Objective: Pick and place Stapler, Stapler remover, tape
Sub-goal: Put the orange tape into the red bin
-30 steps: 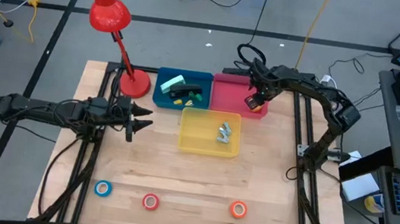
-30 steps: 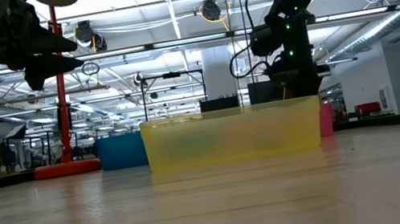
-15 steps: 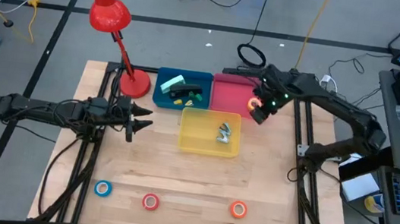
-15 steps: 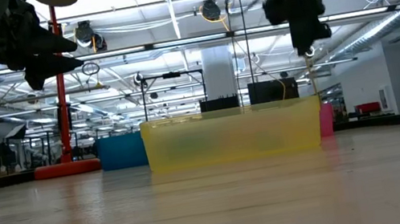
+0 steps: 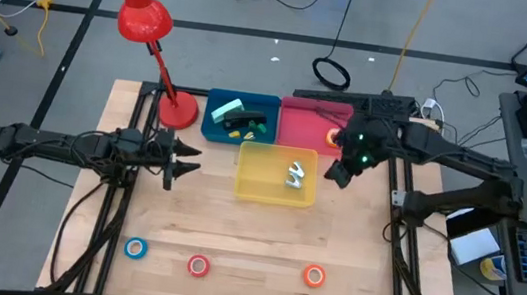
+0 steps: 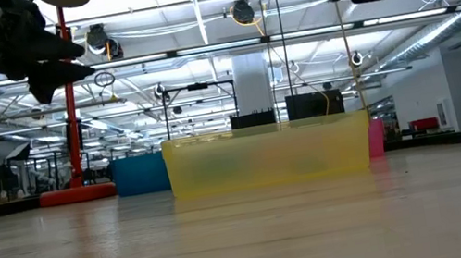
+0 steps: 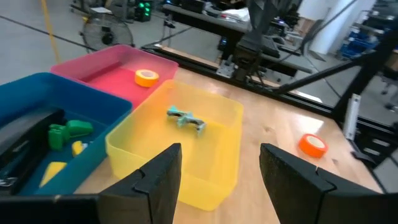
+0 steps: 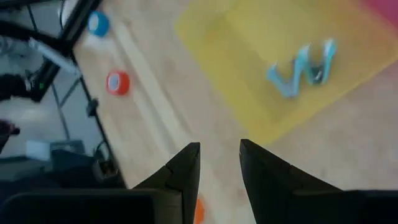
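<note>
An orange tape roll lies in the pink bin at the worktop's far edge; blue, red and orange rolls line the near edge. The left wrist view shows the staple remover clearly in the yellow bin. The right gripper, empty with fingers parted, hovers beside that bin; the left gripper, spread and empty, waits near the left edge.
</note>
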Controlling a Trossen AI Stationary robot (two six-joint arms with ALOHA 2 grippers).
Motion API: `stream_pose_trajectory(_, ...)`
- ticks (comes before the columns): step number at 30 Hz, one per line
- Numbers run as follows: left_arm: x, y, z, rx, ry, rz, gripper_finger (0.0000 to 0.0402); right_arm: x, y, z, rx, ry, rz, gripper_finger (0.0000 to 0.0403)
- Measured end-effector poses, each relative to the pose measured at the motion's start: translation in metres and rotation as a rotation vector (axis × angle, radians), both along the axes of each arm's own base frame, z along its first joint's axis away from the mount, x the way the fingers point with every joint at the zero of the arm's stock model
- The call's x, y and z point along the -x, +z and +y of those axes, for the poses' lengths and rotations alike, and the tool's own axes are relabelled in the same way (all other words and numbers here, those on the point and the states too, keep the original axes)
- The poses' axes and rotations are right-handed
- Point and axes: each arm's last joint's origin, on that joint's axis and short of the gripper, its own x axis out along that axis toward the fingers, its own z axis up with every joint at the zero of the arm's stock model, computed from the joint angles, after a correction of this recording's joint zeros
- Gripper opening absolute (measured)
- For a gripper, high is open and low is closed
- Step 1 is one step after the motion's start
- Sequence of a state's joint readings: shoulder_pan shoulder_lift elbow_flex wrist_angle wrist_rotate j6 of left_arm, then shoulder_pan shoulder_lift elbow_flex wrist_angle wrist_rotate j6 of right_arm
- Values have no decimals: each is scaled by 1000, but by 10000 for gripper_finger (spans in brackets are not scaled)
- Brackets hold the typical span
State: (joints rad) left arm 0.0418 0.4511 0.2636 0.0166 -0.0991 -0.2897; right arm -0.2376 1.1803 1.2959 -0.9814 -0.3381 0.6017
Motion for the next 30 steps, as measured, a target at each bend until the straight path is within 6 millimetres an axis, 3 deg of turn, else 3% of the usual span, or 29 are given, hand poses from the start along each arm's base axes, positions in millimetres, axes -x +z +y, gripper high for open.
stream_pose_trajectory(7, 0, 0, -3, 17, -91, -1, 216, -9, -21, 53, 58, -6, 257, 105)
stream_pose_trajectory(17, 0, 0, -6, 21, -126, -2, 216, -26, -62, 144, -38, 11, 508, 105)
stream_pose_trajectory(22, 0, 0, -7, 20, -140, -1, 216, -32, -80, 172, -72, -40, 567, 105)
stream_pose_trajectory(30, 0, 0, -12, 23, -173, -1, 216, -44, -101, 197, -115, -109, 583, 105)
